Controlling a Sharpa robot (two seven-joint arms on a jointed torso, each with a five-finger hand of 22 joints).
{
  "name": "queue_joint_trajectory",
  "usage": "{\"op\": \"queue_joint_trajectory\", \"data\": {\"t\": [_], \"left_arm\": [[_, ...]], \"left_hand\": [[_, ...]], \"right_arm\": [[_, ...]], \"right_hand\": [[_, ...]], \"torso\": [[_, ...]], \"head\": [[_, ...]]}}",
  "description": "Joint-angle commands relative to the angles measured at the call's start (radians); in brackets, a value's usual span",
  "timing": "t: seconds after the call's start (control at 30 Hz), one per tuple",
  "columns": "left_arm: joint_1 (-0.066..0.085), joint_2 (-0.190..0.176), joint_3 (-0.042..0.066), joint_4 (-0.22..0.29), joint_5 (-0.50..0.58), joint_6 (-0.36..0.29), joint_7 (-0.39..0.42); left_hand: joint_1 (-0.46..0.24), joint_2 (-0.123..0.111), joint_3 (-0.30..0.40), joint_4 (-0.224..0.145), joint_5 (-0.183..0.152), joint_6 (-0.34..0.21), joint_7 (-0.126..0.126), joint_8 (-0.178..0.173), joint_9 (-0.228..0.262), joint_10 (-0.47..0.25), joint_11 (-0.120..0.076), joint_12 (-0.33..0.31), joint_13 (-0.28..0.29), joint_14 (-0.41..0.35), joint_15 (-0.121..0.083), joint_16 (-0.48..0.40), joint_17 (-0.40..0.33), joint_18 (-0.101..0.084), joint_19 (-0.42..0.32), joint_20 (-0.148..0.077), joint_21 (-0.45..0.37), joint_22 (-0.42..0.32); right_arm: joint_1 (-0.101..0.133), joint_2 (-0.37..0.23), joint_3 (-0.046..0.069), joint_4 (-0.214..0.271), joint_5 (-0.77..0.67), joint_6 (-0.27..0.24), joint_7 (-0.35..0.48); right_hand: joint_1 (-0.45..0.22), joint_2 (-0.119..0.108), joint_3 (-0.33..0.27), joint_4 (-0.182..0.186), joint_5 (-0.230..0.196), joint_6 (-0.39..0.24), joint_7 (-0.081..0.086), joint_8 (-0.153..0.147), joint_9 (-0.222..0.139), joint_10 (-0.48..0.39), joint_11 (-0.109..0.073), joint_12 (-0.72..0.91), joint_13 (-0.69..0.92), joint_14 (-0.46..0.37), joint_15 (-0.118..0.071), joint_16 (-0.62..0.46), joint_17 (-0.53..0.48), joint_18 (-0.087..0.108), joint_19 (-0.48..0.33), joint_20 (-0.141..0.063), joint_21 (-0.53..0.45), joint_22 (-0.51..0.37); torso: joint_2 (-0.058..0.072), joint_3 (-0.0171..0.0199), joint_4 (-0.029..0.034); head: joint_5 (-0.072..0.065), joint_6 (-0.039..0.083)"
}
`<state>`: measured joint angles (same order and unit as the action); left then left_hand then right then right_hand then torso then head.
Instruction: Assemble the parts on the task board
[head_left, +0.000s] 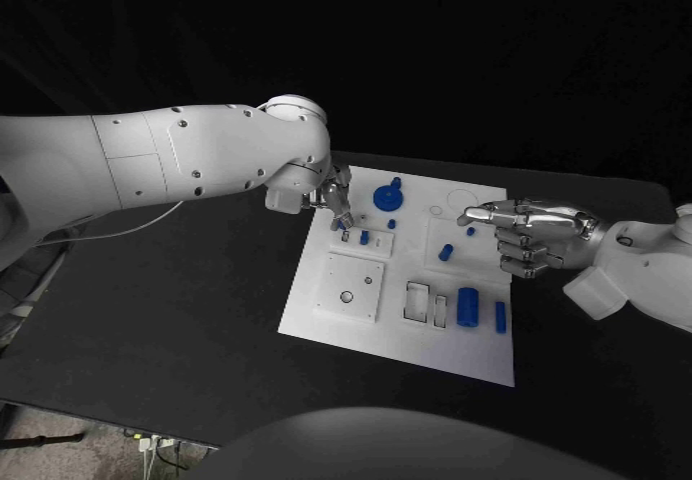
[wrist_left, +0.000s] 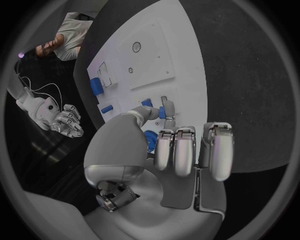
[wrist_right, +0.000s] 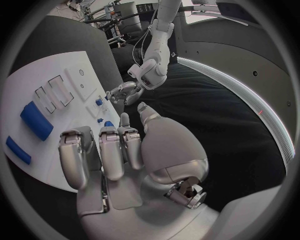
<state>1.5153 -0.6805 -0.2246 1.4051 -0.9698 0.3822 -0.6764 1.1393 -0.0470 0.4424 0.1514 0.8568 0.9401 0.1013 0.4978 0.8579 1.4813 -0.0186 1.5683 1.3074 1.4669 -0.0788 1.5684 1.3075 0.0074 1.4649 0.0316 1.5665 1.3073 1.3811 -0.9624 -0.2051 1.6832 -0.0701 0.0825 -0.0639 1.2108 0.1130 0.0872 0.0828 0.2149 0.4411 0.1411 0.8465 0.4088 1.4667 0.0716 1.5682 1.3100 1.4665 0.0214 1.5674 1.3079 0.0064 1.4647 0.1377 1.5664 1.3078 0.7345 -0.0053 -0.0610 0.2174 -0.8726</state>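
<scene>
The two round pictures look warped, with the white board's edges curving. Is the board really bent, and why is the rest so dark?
No: in the head view the task board has straight edges; the left wrist view and right wrist view bend them through fisheye lenses. The dark is the black table and backdrop, against which the board shows bright white in all three.

Matt white task board (head_left: 346, 318), glossy blue parts (head_left: 467, 306), shiny metal fingers (head_left: 508, 238)

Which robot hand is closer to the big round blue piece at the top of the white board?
Left. The left hand hovers right beside the round piece, at the board's far corner. The right hand reaches in over the opposite edge.
</scene>
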Motion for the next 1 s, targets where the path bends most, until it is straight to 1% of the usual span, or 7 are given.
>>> {"op": "queue_joint_trajectory", "data": {"t": [0.03, 0.3, 0.37, 0.47, 0.53, 0.7, 1.0], "left_arm": [[0.007, 0.016, 0.001, -0.013, 0.056, 0.122, -0.09], [0.016, 0.058, 0.007, -0.05, 0.067, 0.228, -0.164], [0.016, 0.066, 0.01, -0.059, 0.073, 0.241, -0.175], [0.017, 0.082, 0.013, -0.077, 0.091, 0.252, -0.187], [0.017, 0.089, 0.014, -0.086, 0.098, 0.25, -0.191], [0.017, 0.095, 0.016, -0.097, 0.098, 0.226, -0.189], [0.017, 0.092, 0.007, -0.101, 0.077, 0.213, -0.186]], "left_hand": [[-0.022, 0.0, 0.167, -0.15, -0.014, 0.066, -0.077, 0.015, 0.031, 0.089, -0.028, 0.003, 0.263, 0.104, -0.011, 0.002, 0.263, -0.007, 0.106, -0.007, 0.004, 0.263], [-0.081, 0.003, 0.236, -0.183, -0.035, 0.056, -0.086, 0.06, 0.145, 0.089, -0.037, 0.003, 0.263, 0.104, -0.019, 0.002, 0.263, -0.007, 0.106, -0.015, 0.004, 0.263], [-0.092, 0.005, 0.251, -0.189, -0.05, 0.053, -0.087, 0.063, 0.163, 0.089, -0.038, 0.003, 0.263, 0.104, -0.02, 0.002, 0.263, -0.007, 0.106, -0.017, 0.004, 0.263], [-0.116, 0.012, 0.285, -0.205, -0.099, 0.049, -0.088, 0.061, 0.193, 0.089, -0.039, 0.003, 0.263, 0.104, -0.022, 0.002, 0.263, -0.007, 0.106, -0.019, 0.004, 0.263], [-0.126, 0.014, 0.298, -0.21, -0.118, 0.048, -0.087, 0.057, 0.203, 0.089, -0.039, 0.003, 0.263, 0.104, -0.022, 0.002, 0.263, -0.007, 0.106, -0.019, 0.004, 0.263], [-0.132, 0.019, 0.306, -0.213, -0.131, 0.044, -0.086, 0.05, 0.208, 0.089, -0.038, 0.003, 0.263, 0.104, -0.021, 0.002, 0.263, -0.007, 0.106, -0.019, 0.004, 0.263], [-0.136, 0.023, 0.303, -0.211, -0.127, 0.04, -0.083, 0.038, 0.208, 0.089, -0.036, 0.003, 0.263, 0.104, -0.02, 0.002, 0.263, -0.007, 0.106, -0.018, 0.004, 0.263]], "right_arm": [[-0.001, 0.001, 0.0, 0.001, 0.002, 0.012, -0.008], [-0.001, 0.006, 0.0, -0.003, 0.002, 0.015, -0.012], [-0.001, 0.008, 0.0, -0.006, 0.002, 0.016, -0.012], [-0.001, 0.013, 0.0, -0.011, 0.005, 0.018, -0.013], [-0.001, 0.016, 0.0, -0.014, 0.007, 0.019, -0.013], [-0.003, 0.02, 0.0, -0.018, 0.009, 0.021, -0.012], [-0.004, 0.022, 0.0, -0.022, 0.014, 0.02, -0.009]], "right_hand": [[0.005, 0.004, 0.001, -0.006, 0.004, 0.006, 0.0, -0.002, -0.001, 0.104, -0.005, 0.003, 0.261, 0.104, 0.001, 0.003, 0.263, -0.006, 0.106, -0.001, 0.004, 0.263], [0.009, 0.007, 0.002, -0.008, 0.005, 0.007, -0.001, -0.002, -0.002, 0.104, -0.006, 0.003, 0.261, 0.104, 0.001, 0.003, 0.263, -0.006, 0.106, -0.001, 0.004, 0.263], [0.01, 0.009, 0.003, -0.009, 0.006, 0.008, -0.001, -0.002, -0.003, 0.104, -0.006, 0.003, 0.261, 0.104, 0.0, 0.003, 0.263, -0.006, 0.106, -0.002, 0.004, 0.263], [0.01, 0.009, 0.003, -0.009, 0.006, 0.008, -0.001, -0.002, -0.003, 0.104, -0.006, 0.003, 0.261, 0.104, 0.0, 0.003, 0.263, -0.006, 0.106, -0.002, 0.004, 0.263], [0.01, 0.009, 0.003, -0.009, 0.006, 0.008, -0.001, -0.002, -0.003, 0.104, -0.006, 0.003, 0.261, 0.104, 0.0, 0.003, 0.263, -0.006, 0.106, -0.002, 0.004, 0.263], [0.012, 0.01, 0.003, -0.009, 0.008, 0.008, -0.002, -0.002, -0.004, 0.104, -0.007, 0.003, 0.261, 0.104, 0.0, 0.003, 0.263, -0.006, 0.106, -0.002, 0.004, 0.263], [0.013, 0.011, 0.004, -0.01, 0.008, 0.008, -0.002, -0.002, -0.005, 0.104, -0.007, 0.003, 0.261, 0.104, -0.001, 0.003, 0.263, -0.006, 0.106, -0.002, 0.004, 0.263]], "torso": [[-0.001, -0.0008, -0.0005], [0.0, -0.001, -0.0004], [0.0, -0.0006, -0.0007], [0.0, 0.0003, 0.0003], [0.0, 0.0004, -0.0003], [-0.001, -0.0009, -0.001], [-0.002, -0.0003, 0.0011]], "head": [[0.002, 0.0], [0.001, 0.0], [0.002, 0.0], [0.002, 0.0], [0.004, 0.0], [0.004, 0.0], [0.005, 0.0]]}}
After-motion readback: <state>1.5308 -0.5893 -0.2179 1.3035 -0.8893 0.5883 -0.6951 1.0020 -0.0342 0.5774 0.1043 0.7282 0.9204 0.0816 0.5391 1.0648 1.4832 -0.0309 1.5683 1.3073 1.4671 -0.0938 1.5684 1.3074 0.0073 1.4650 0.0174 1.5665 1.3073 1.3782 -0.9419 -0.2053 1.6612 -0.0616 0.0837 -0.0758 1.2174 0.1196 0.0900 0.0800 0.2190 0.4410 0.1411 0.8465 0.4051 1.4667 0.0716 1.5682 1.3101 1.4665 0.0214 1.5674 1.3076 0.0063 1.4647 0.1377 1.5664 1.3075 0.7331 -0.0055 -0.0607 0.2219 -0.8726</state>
